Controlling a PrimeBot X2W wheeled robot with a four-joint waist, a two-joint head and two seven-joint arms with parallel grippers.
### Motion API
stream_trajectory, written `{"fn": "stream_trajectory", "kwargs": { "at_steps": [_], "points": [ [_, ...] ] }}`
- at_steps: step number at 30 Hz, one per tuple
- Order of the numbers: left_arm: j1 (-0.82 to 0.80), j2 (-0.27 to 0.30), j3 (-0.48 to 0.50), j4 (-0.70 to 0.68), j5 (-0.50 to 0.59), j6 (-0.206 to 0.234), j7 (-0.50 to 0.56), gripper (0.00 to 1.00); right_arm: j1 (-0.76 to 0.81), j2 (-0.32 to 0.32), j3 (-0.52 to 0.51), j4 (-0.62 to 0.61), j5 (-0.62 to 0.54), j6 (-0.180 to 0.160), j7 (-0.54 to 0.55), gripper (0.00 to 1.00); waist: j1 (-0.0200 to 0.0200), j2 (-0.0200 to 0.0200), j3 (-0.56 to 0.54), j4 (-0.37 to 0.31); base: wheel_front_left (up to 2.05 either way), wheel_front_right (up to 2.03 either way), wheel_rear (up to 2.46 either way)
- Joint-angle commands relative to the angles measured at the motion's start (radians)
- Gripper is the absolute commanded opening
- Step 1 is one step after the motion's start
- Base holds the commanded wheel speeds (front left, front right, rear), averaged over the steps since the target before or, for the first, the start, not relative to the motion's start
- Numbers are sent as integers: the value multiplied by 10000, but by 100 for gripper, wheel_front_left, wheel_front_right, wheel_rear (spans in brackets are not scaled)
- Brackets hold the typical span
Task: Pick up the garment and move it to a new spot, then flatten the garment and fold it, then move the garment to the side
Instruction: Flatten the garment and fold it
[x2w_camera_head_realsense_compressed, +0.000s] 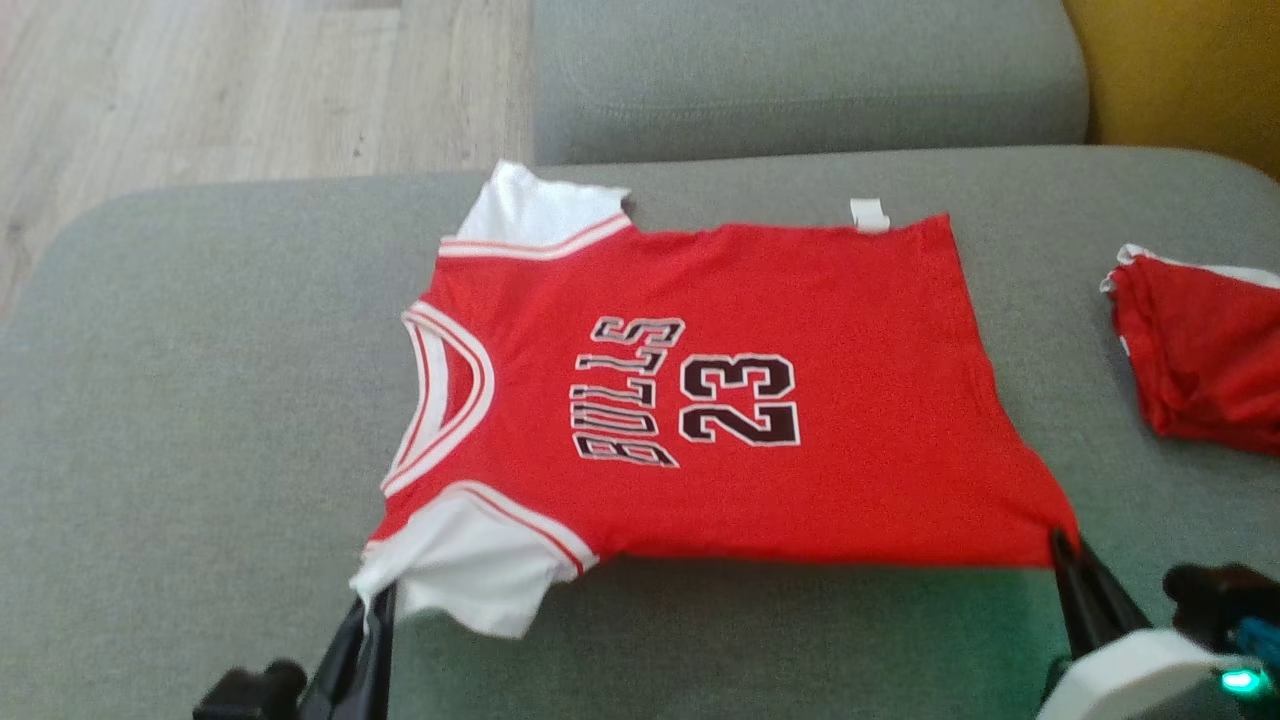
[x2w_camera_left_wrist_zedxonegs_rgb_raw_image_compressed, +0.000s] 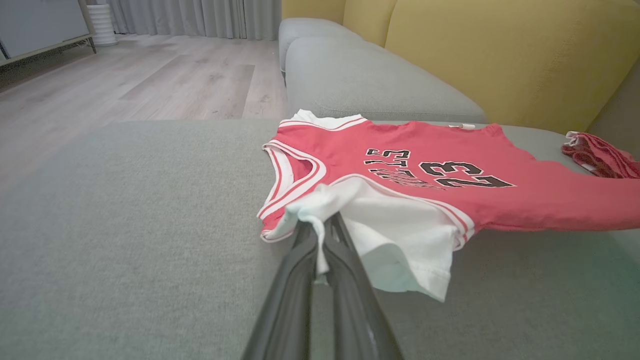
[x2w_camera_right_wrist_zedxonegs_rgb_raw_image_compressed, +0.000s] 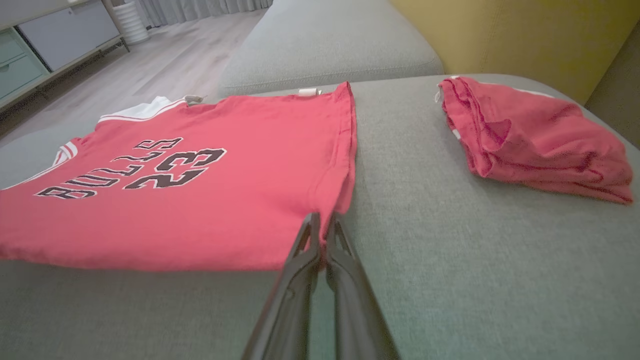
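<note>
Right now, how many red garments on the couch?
2. The Bulls jersey lies spread centrally, its near edge pinched by the left claw and right claw. A bunched red garment sits to its right, apart. It may hide more.

Soft even daylight, slight blur, wide-angle distortion

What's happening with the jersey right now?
The robot has the red jersey pinched along its near edge with both arms. The left gripper is shut on the white sleeve, and the right gripper is shut on the near hem corner. The jersey lies spread out, print up, on the grey sofa cushion, not yet folded. A second red garment sits bunched off to the right, apart from it.
</note>
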Motion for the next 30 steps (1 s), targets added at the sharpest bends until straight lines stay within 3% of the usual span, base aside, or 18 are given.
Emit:
{"fn": "stream_trajectory", "kwargs": {
  "at_steps": [1, 5, 10, 20, 30],
  "points": [
    [-246, 297, 372, -402, -68, 98, -37, 0, -132, -69, 151, -549, 69, 67, 144, 0, 3, -1, -105, 43, 0, 0, 0],
    [224, 250, 161, -439, -280, 95, 86, 0, 454, -69, 166, -817, 242, 67, 757, 0, 3, -1, -217, 88, 0, 0, 0],
    [-50, -59, -162, 47, -522, -335, 337, 0, 310, -69, 133, -374, 816, 67, 1295, 0, 3, -1, -243, 172, 0, 0, 0],
    [-1902, -1168, 22, 1391, -1581, -1514, 754, 0, -1193, -68, -101, 1487, 1709, 67, 2010, 0, 3, -1, -286, 239, 0, 0, 0],
    [-4114, -1690, 467, 3192, -1648, -2153, 632, 0, -3131, -68, -138, 2886, 2613, 67, 1619, 0, 3, -1, -54, -28, 0, 0, 0]
  ]
}}
